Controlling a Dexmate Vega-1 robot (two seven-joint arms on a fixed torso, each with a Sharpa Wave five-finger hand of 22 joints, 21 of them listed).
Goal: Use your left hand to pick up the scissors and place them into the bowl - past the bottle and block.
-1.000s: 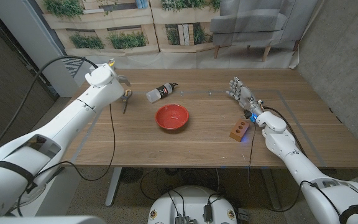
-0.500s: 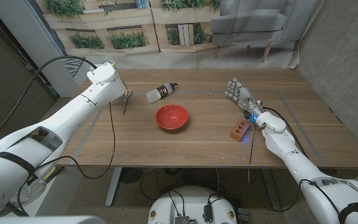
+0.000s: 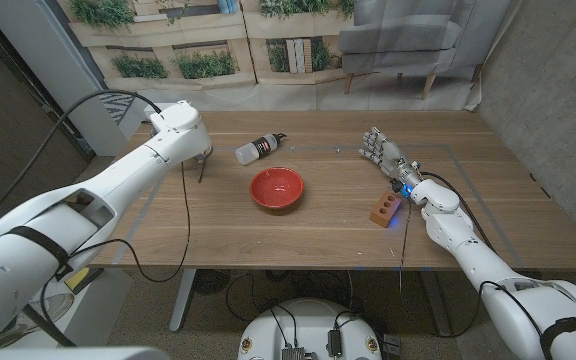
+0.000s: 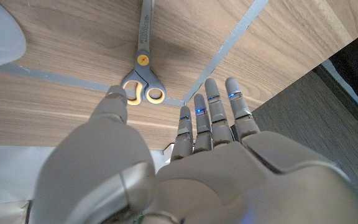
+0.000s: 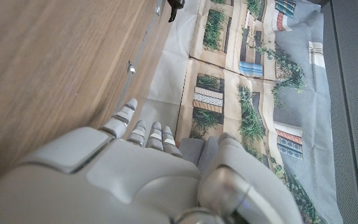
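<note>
The scissors [image 3: 202,168] lie at the table's far left, grey handles with yellow lining [image 4: 143,92] and blades [image 4: 146,25] pointing away from my hand. My left hand [image 4: 185,162] hovers just above the handles with fingers spread and nothing in it; its thumb tip [image 4: 115,94] is right at one handle loop. In the head view the left hand [image 3: 196,140] is mostly hidden under its wrist. The red bowl [image 3: 276,188] sits mid-table, with the bottle [image 3: 258,150] lying behind it. The brown block [image 3: 385,209] lies to the right. My right hand [image 3: 383,150] stands upright, fingers apart, empty.
Grey tape lines [image 4: 229,43] cross the wood near the scissors, and the table's left edge [image 4: 278,87] runs close beside my left hand. A cable [image 3: 183,215] hangs from the left arm over the table. The right hand [image 5: 135,168] stays above the wooden tabletop [image 5: 48,56].
My left arm has swung farther back and to the right, bringing the hand over the scissors' handles. The right hand, bowl, bottle and block are unmoved.
</note>
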